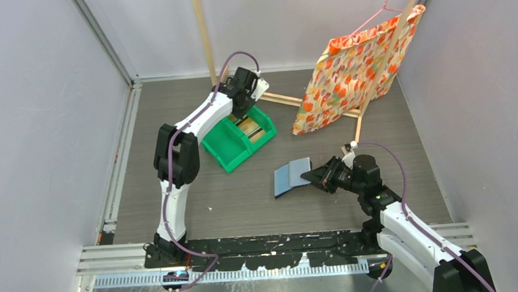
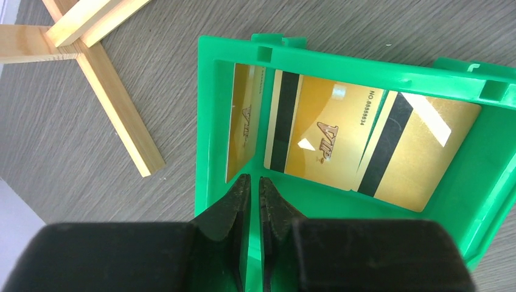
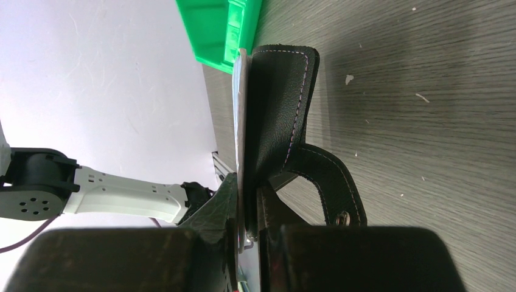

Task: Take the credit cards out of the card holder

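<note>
- The card holder (image 3: pixel 280 103) runs straight out ahead of the right gripper (image 3: pixel 248 213), its long side in line with the fingers. From overhead it is spread open, with the grey-blue inside showing.
- The right gripper is clamped on the near edge of the card holder — fingers closed on the leather, with a snap strap (image 3: pixel 331 176) curling loose beside them.
- From the left gripper (image 2: pixel 254 182) the card holder lies well apart, back and off toward the right arm's side. The right arm is by far the nearer.
- The left gripper's fingers are all but together, with a thin slit between them and nothing in it. They sit at the near wall of the green bin (image 2: pixel 210 121).
- Three credit cards (image 2: pixel 322 137) lie in the bin just ahead of the left fingertips — two flat and overlapping, one leaning on the side wall. Their dark stripes point roughly away from the fingers.
- Whether any card remains in the card holder's pockets cannot be told. If one does, the next move likely calls for the left gripper to swing back to the free end that the right one holds out.
</note>
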